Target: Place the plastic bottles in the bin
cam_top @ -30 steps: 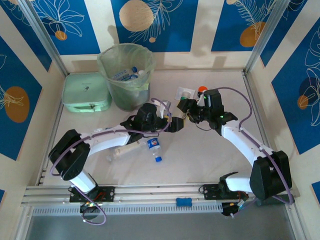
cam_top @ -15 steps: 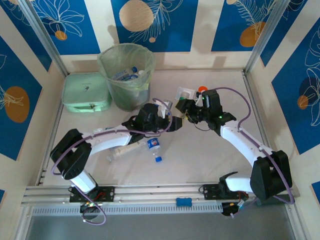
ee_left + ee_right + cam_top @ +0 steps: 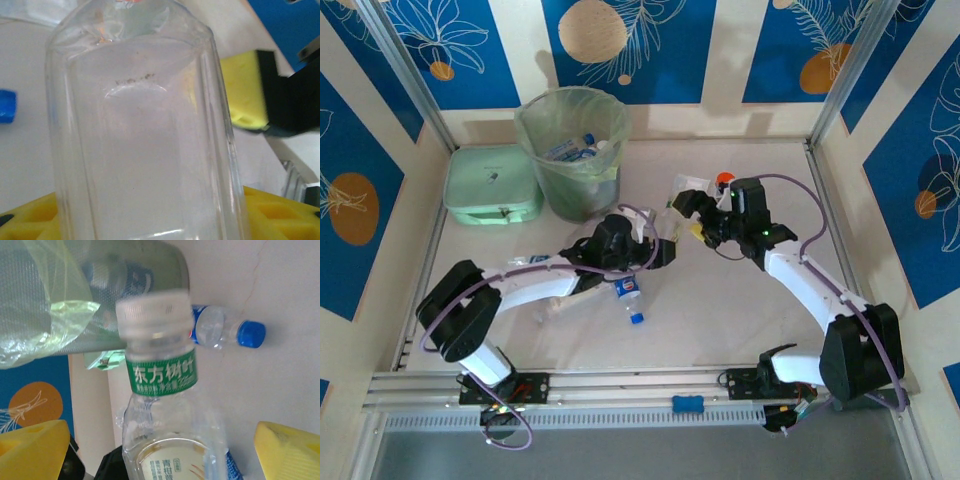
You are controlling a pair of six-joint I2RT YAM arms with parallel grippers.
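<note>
Left gripper (image 3: 663, 243) clamped on clear green-labelled bottle (image 3: 160, 374), mid-table. Right gripper (image 3: 162, 450) jaws wide, pads clear of it. Bin (image 3: 566, 188) at 10 o'clock of bottle. Risk: single grip on slick, thin body. Bottle could swivel or slip out during carry, landing short.

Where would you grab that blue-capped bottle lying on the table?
Probably around its labelled middle, coming straight down from above. The blue-capped bottle lies on its side on the table, cap toward the near edge, so a grip across its round body suits it.
</note>
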